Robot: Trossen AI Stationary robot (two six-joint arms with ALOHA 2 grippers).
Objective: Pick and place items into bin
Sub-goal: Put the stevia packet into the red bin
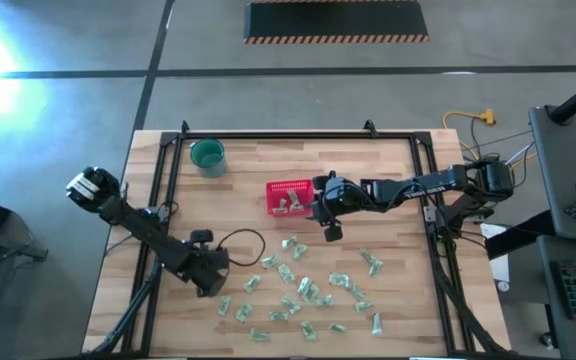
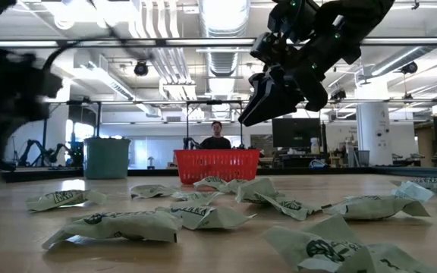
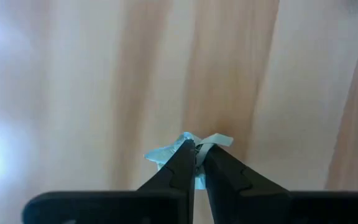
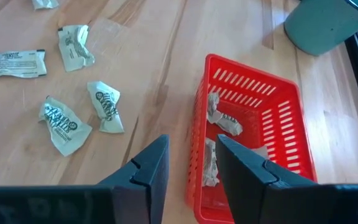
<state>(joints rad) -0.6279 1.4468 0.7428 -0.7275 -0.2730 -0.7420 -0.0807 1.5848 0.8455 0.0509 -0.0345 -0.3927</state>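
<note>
- Packet (image 3: 188, 149) is pinched between the fingertips of the left gripper (image 1: 211, 272), lower left of centre in the high view; the jaws are clamped shut on it.
- Red basket (image 1: 290, 197) lies up and to the right of that gripper, well apart, with loose packets (image 1: 303, 290) scattered between and below.
- Right gripper (image 1: 326, 212) hangs just beside the basket's right end, fingers parted, nothing seen between them.
- Judgement: the carry must run diagonally toward the basket; the right arm is nearer and may crowd the drop.

You have a round teal cup (image 1: 207, 156) standing upright on the wooden table (image 1: 388, 170) at about ten o'clock. At twelve, beyond the table, a person (image 2: 216, 136) sits.
</note>
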